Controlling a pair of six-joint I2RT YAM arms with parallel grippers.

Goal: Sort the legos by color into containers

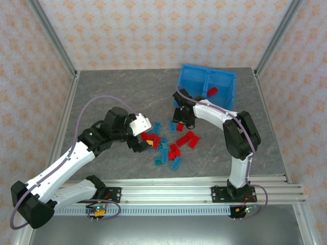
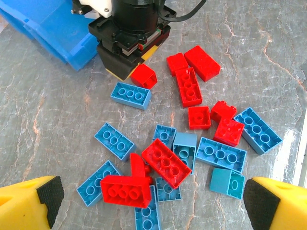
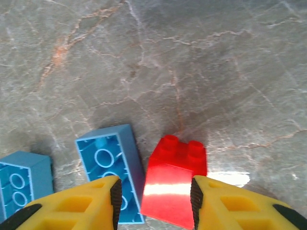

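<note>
Red and teal-blue legos (image 1: pixel 166 145) lie scattered on the grey table between the arms. My right gripper (image 3: pixel 153 191) is low over the pile's far edge, its jaws narrowly apart around a small red lego (image 3: pixel 175 184). The right pad touches that lego; on the left a gap remains, and a blue lego (image 3: pixel 112 165) lies partly under that finger. My left gripper (image 2: pixel 148 201) hangs wide open above the near legos, among them a long red one (image 2: pixel 165 162), holding nothing. The blue bin (image 1: pixel 194 81) holds one red lego (image 1: pixel 212 92) in its right compartment.
The bin's corner (image 2: pixel 53 33) shows just behind the right gripper's black body (image 2: pixel 129 38) in the left wrist view. Metal frame posts and patterned walls close in the table. A rail runs along the near edge (image 1: pixel 168 191).
</note>
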